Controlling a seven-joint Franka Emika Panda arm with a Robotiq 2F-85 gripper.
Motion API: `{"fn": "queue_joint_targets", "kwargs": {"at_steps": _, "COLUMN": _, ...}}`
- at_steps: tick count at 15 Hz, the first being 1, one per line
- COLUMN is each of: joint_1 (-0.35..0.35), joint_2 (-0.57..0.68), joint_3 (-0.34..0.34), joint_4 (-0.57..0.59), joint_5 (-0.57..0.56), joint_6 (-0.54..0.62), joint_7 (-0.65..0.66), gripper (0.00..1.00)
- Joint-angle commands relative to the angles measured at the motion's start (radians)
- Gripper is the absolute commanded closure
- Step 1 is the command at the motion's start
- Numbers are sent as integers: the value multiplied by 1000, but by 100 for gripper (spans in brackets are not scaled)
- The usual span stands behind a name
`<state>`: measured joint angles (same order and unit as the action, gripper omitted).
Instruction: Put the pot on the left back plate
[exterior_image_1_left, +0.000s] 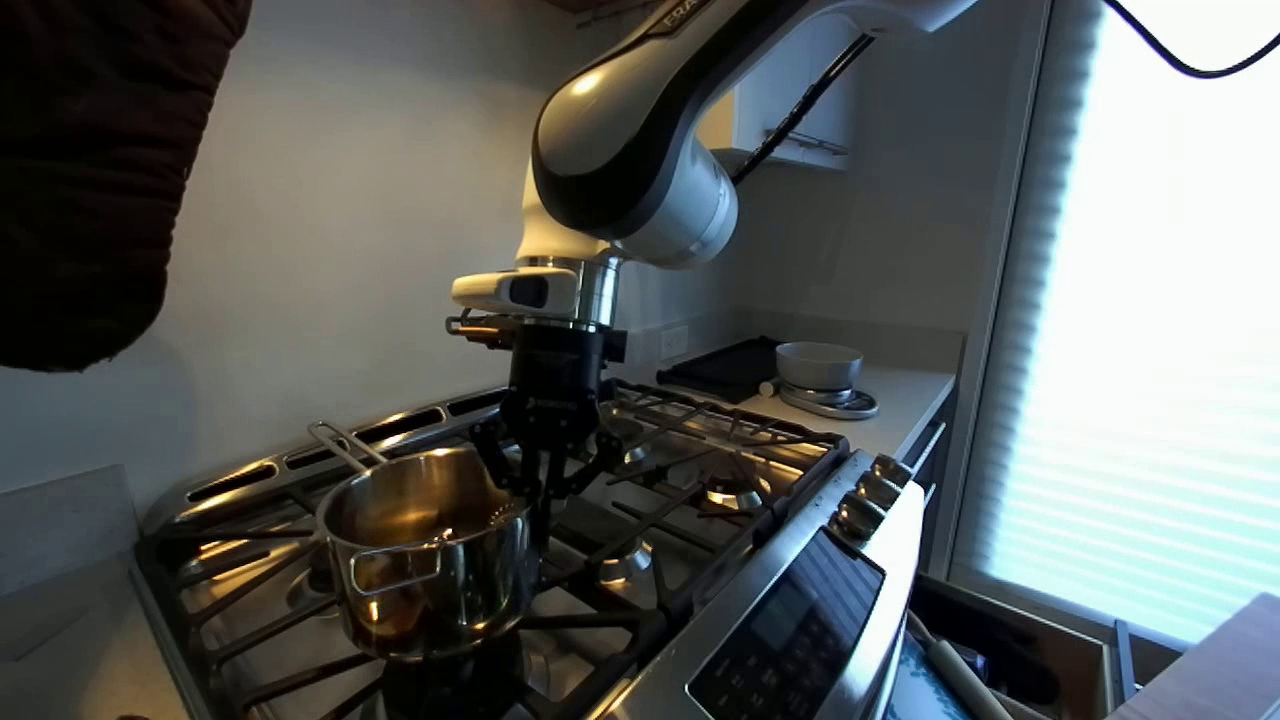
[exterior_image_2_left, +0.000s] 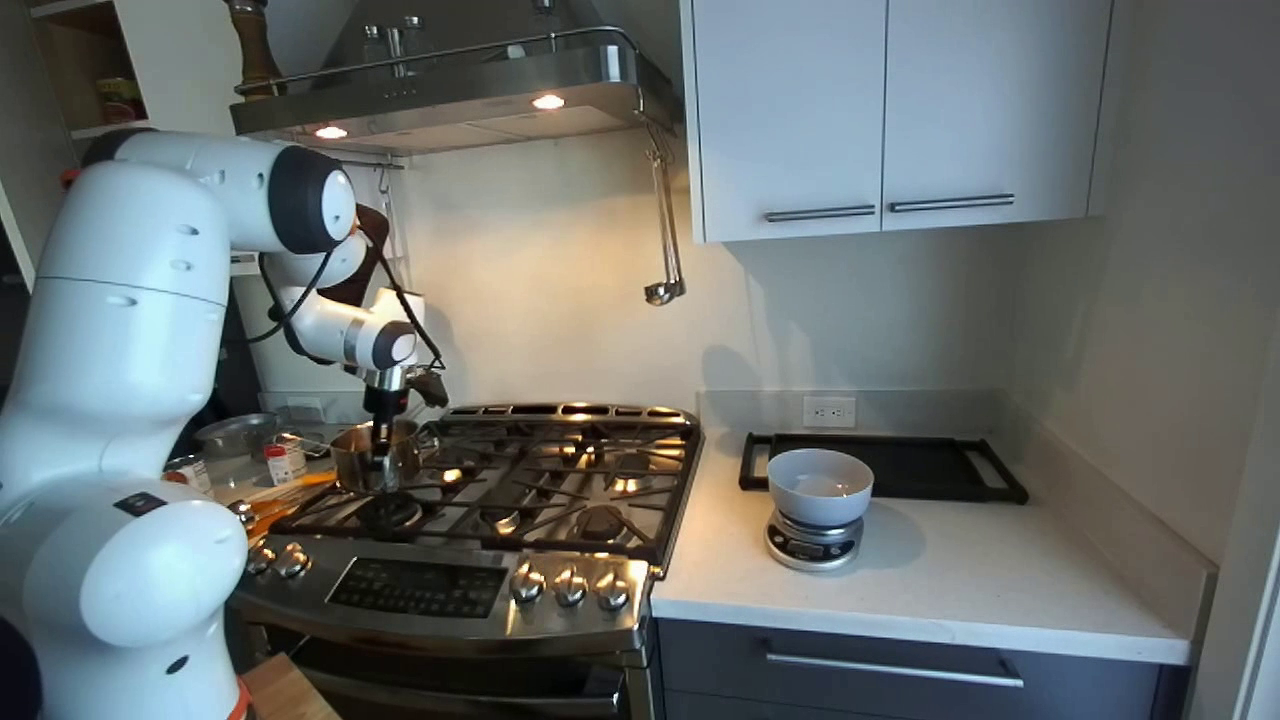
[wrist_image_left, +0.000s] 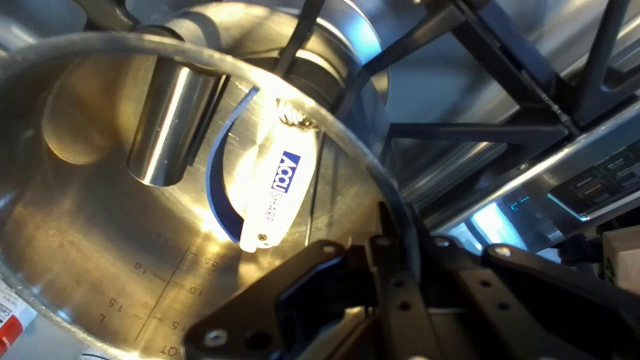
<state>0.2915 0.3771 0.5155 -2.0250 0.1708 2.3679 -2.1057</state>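
While the hand (exterior_image_1_left: 532, 508) apparently pinches it, the round pot (exterior_image_1_left: 455, 572) gleams golden inside.

We are seeing the pot (exterior_image_1_left: 430, 600) over the left side of the stove (exterior_image_2_left: 440, 625), a sharpener (wrist_image_left: 285, 185) lying in it. On the counter (exterior_image_2_left: 1000, 570) at right, we are finding a bowl (exterior_image_2_left: 820, 500) sitting on a scale (exterior_image_2_left: 815, 552), a tray (exterior_image_2_left: 920, 468) lying behind.
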Motion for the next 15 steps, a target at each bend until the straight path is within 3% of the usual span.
{"fn": "queue_joint_targets", "kwargs": {"at_steps": 1, "joint_1": 21, "joint_2": 15, "joint_3": -10, "joint_4": 42, "joint_5": -21, "joint_6": -11, "joint_7": 2, "gripper": 99}}
{"fn": "queue_joint_targets", "kwargs": {"at_steps": 15, "joint_1": 34, "joint_2": 54, "joint_3": -19, "joint_4": 67, "joint_5": -69, "joint_6": -33, "joint_7": 14, "gripper": 99}}
